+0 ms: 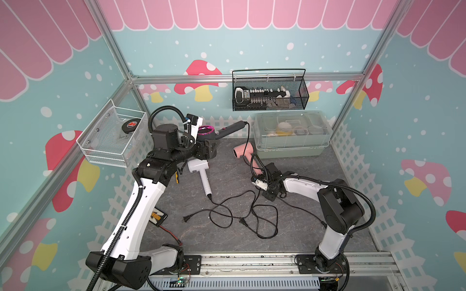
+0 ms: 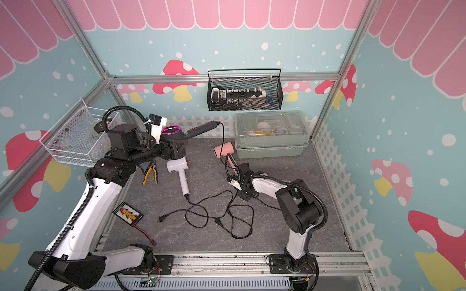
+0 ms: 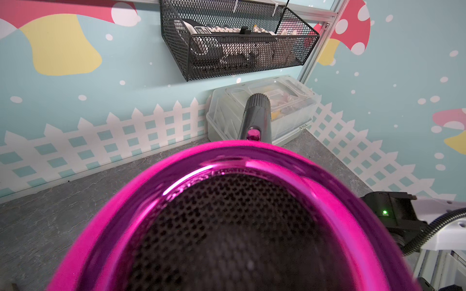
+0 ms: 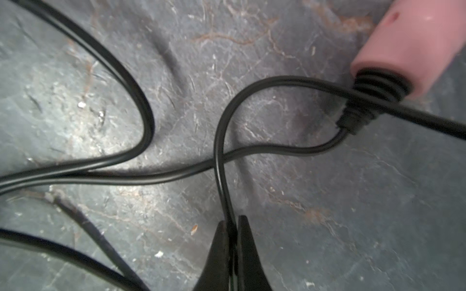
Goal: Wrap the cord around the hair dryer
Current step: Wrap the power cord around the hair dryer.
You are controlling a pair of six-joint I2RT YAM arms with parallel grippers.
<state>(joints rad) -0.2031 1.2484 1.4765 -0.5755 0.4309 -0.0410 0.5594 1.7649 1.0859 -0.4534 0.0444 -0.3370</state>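
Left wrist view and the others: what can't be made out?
- Left jaws: hidden in the left wrist view behind the black dryer.
- Pink dryer: mostly cut off by the right wrist view's edge.
- Cords: too tangled in both top views to trace end to end.

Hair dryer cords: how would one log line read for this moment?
left hand: gripping black, magenta-rimmed hair dryer, aloft | right hand: pinching thin black cord beside pink hair dryer | wrap: not begun
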